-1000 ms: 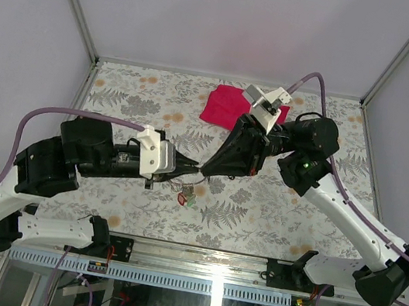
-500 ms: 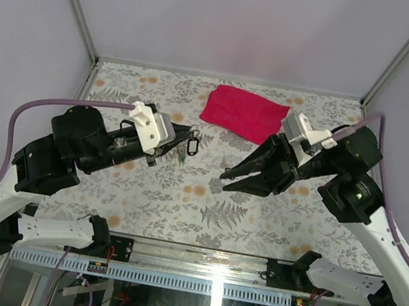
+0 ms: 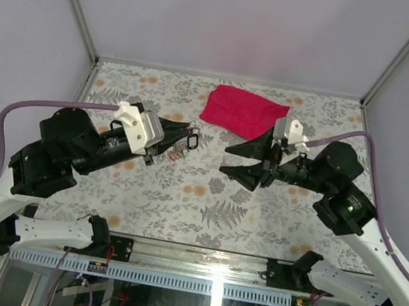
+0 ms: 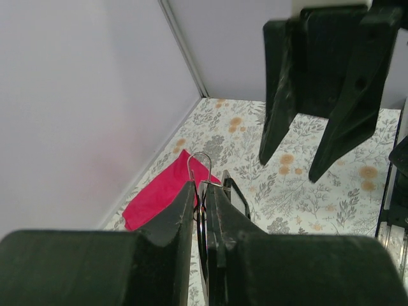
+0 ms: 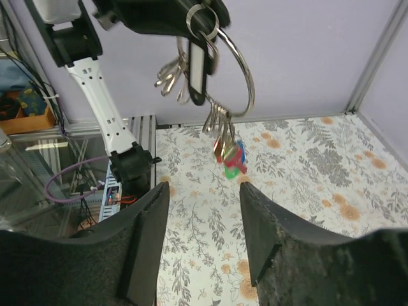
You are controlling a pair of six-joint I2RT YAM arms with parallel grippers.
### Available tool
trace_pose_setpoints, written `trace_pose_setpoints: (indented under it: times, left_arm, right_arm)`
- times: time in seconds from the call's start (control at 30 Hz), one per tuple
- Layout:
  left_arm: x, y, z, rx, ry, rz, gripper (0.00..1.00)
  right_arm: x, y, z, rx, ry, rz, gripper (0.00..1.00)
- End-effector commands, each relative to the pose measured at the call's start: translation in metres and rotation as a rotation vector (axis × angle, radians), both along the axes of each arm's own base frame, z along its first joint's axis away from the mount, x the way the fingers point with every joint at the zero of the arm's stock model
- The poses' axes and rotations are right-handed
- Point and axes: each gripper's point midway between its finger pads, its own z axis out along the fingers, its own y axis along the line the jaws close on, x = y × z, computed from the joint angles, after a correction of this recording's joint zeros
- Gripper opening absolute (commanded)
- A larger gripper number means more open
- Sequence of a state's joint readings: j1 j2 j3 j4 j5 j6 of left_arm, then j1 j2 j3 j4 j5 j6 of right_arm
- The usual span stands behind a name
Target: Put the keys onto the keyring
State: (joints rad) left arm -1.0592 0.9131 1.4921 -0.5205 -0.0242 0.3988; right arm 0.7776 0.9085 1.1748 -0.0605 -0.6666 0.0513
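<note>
My left gripper (image 3: 187, 130) is shut on the keyring (image 5: 241, 70), a silver wire ring held up in the air. Several silver keys (image 5: 218, 120) hang from the ring with red, green and yellow tags (image 5: 232, 157) below them. A black tag (image 5: 197, 64) hangs beside the ring. In the left wrist view the ring's wire (image 4: 199, 164) sticks out between my shut left gripper (image 4: 203, 189), with the black tag (image 4: 237, 195) beside it. My right gripper (image 3: 239, 160) stands open, facing the ring from the right and apart from it, with nothing between its fingers (image 5: 260, 223).
A red cloth (image 3: 243, 112) lies at the back middle of the flowered table (image 3: 204, 200). Metal frame posts (image 3: 389, 58) and pale walls close in the back and sides. The left arm's base (image 5: 131, 169) shows beyond the keys in the right wrist view.
The two grippers were together high over the table. The left one has risen back and left with the ring and keys. The right one has drawn off to the right and opened.
</note>
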Motion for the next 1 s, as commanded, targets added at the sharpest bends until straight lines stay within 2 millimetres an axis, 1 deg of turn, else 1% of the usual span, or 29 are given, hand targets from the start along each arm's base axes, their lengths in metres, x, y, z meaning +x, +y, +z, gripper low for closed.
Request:
trace_pose_setpoints:
  times: [0.0, 0.13, 0.27, 0.47, 0.67, 0.83, 0.97]
  left_arm:
    - [-0.005, -0.001, 0.033, -0.124, -0.059, -0.029, 0.00]
    - [-0.008, -0.003, 0.036, -0.148, -0.053, -0.045, 0.00]
    - [-0.008, -0.005, 0.037, -0.154, -0.047, -0.052, 0.00]
    - [-0.009, -0.005, 0.038, -0.171, -0.040, -0.057, 0.00]
    - [-0.011, -0.008, 0.039, -0.181, -0.034, -0.070, 0.00]
    - [-0.010, -0.010, 0.039, -0.184, -0.029, -0.073, 0.00]
    - [-0.007, -0.011, 0.039, -0.187, -0.020, -0.061, 0.00]
  right_arm:
    - [0.011, 0.005, 0.019, 0.121, -0.009, -0.037, 0.57]
    - [0.017, 0.012, 0.015, 0.194, 0.052, -0.033, 0.62]
    - [0.022, 0.014, 0.015, 0.266, 0.094, -0.043, 0.64]
    - [0.030, 0.014, 0.010, 0.299, 0.110, -0.076, 0.64]
    - [0.030, 0.015, 0.018, 0.384, 0.125, -0.054, 0.64]
    - [0.030, 0.020, 0.020, 0.399, 0.139, -0.025, 0.64]
    - [0.033, 0.021, 0.014, 0.372, 0.132, -0.041, 0.64]
